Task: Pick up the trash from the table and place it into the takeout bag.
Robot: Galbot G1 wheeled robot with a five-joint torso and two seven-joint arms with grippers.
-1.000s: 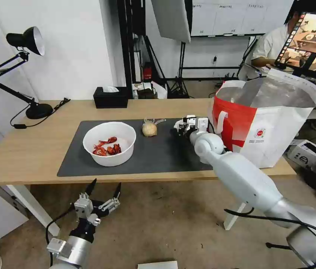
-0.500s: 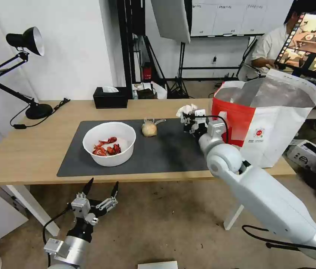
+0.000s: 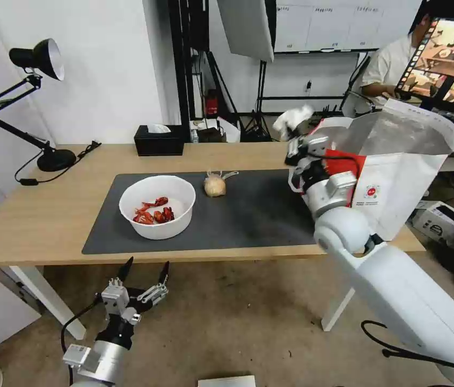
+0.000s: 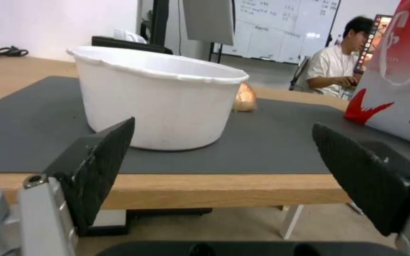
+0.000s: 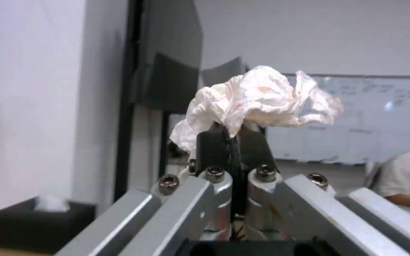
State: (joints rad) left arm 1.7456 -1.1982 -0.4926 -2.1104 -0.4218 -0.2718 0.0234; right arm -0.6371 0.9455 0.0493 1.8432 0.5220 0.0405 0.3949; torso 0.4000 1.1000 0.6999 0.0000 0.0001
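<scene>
My right gripper (image 3: 295, 134) is raised above the table beside the takeout bag's (image 3: 398, 177) left rim, shut on a crumpled white tissue (image 3: 293, 119). In the right wrist view the tissue (image 5: 257, 103) bulges out over the pinched fingertips (image 5: 214, 142). On the dark mat (image 3: 248, 215) stand a white round bowl (image 3: 157, 207) with red crayfish shells and a beige ball in clear wrap (image 3: 215, 186). My left gripper (image 3: 143, 273) is held open in front of the table's front edge, a little above the height of its top; its wrist view faces the bowl (image 4: 157, 103), the wrapped ball (image 4: 245, 101) and the bag's red side (image 4: 399, 78).
A black desk lamp (image 3: 38, 102) stands at the table's (image 3: 33, 215) far left and a black tissue box (image 3: 158, 140) at its back edge. The bag fills the table's right end. A person sits at a monitor behind the bag.
My right gripper has lifted the tissue off the mat and carried it up and to the right, to the bag's left rim. The left arm has barely moved.
</scene>
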